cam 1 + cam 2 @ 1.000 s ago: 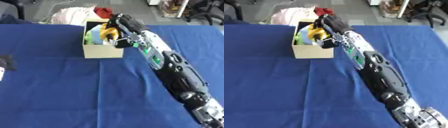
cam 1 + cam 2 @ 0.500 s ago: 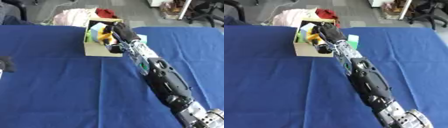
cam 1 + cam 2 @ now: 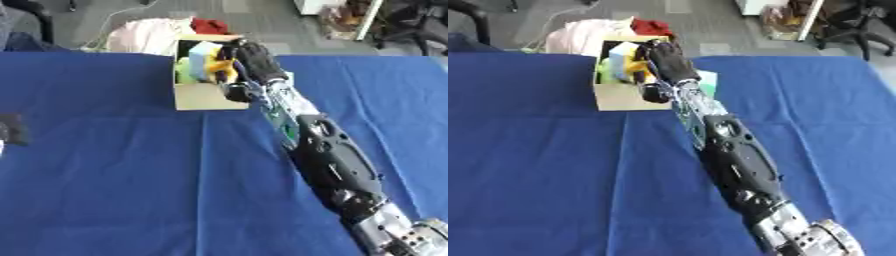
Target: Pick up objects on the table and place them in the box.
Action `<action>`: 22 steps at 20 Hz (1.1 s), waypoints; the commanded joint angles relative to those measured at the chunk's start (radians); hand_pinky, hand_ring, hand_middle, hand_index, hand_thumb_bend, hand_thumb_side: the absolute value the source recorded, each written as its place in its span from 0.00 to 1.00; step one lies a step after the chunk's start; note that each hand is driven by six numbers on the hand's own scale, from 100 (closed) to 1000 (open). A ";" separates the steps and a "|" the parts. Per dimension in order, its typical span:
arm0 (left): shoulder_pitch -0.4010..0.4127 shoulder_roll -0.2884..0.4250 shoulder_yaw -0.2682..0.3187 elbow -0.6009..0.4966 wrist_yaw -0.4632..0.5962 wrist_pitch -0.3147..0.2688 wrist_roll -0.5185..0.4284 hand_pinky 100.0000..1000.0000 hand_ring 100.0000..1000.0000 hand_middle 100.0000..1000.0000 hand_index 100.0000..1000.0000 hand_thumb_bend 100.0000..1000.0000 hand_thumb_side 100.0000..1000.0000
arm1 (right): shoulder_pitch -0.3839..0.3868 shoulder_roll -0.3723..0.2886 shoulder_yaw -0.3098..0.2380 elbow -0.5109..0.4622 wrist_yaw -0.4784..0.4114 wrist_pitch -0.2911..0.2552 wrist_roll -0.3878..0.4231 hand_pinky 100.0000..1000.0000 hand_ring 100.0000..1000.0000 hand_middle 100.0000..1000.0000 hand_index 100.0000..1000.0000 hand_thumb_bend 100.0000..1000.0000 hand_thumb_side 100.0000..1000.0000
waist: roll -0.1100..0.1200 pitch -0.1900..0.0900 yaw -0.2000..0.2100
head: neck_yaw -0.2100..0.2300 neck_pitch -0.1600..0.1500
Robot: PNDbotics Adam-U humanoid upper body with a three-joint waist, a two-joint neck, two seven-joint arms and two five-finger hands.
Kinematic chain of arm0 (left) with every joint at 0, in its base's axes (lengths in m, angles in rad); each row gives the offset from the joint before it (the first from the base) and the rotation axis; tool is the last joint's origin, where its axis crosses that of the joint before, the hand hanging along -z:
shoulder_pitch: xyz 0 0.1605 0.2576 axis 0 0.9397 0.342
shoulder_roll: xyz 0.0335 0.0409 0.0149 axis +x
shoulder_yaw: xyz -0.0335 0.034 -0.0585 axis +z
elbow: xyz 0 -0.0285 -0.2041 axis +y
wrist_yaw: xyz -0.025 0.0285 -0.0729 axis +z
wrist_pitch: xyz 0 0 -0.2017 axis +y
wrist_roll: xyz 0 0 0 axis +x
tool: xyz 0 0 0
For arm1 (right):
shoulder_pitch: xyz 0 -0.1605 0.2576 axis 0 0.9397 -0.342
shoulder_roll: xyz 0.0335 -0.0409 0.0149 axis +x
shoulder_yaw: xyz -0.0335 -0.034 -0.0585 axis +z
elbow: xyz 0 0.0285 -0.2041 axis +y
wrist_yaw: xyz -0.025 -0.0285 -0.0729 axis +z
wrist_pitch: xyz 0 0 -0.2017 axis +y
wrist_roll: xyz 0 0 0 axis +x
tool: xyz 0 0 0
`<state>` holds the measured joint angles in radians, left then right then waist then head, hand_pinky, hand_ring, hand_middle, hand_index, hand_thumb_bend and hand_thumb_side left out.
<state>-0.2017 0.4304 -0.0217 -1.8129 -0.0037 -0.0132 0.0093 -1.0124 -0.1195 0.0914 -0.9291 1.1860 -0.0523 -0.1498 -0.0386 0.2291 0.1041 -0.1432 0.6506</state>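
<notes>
An open cardboard box (image 3: 208, 95) stands at the far middle of the blue table (image 3: 114, 175). Inside it lie a yellow thing (image 3: 219, 67), a green thing (image 3: 185, 71) and a pale blue thing (image 3: 203, 51). My right arm stretches from the lower right up to the box, and my right hand (image 3: 251, 58) sits over the box's right side, beside the yellow thing. Whether it holds anything is hidden. A pale green thing (image 3: 707, 78) peeks out just right of the box, behind the arm. Only a dark part of my left hand (image 3: 10, 131) shows at the left edge.
Beyond the table's far edge lie pink cloth (image 3: 149, 35) and a red item (image 3: 208, 25) on the floor. Office chairs (image 3: 411, 22) stand at the upper right. Blue cloth stretches bare to the left of and in front of the box.
The whole picture has hardly shifted, so the camera stayed almost still. My right arm is still over the box's right side; the box's contents look the same.
</notes>
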 commanded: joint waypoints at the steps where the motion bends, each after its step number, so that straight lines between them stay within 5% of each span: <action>1: -0.011 0.016 0.000 -0.020 0.002 -0.001 -0.003 0.88 0.57 0.56 0.74 0.00 0.68 | -0.035 -0.031 -0.025 -0.011 0.005 0.027 -0.002 0.63 0.45 0.44 0.64 0.00 0.00 | -0.001 -0.017 0.004 | -0.004 -0.010; 17: -0.019 0.017 -0.003 -0.021 0.004 0.000 -0.006 0.88 0.57 0.56 0.74 0.00 0.69 | -0.038 -0.012 -0.111 0.104 0.127 0.123 0.043 0.68 0.57 0.67 0.83 0.00 0.00 | -0.009 -0.013 0.040 | -0.009 -0.034; 22: -0.020 0.015 -0.005 -0.021 0.005 0.000 -0.007 0.88 0.57 0.56 0.74 0.00 0.69 | -0.046 -0.015 -0.123 0.112 0.159 0.166 0.027 0.70 0.63 0.76 0.87 0.01 0.08 | -0.011 -0.014 0.048 | -0.013 -0.037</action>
<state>-0.2081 0.4304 -0.0274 -1.8134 0.0004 -0.0126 0.0050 -1.0356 -0.1231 -0.0248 -0.8145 1.3301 0.1015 -0.1193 -0.0403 0.2290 0.1506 -0.1525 0.6303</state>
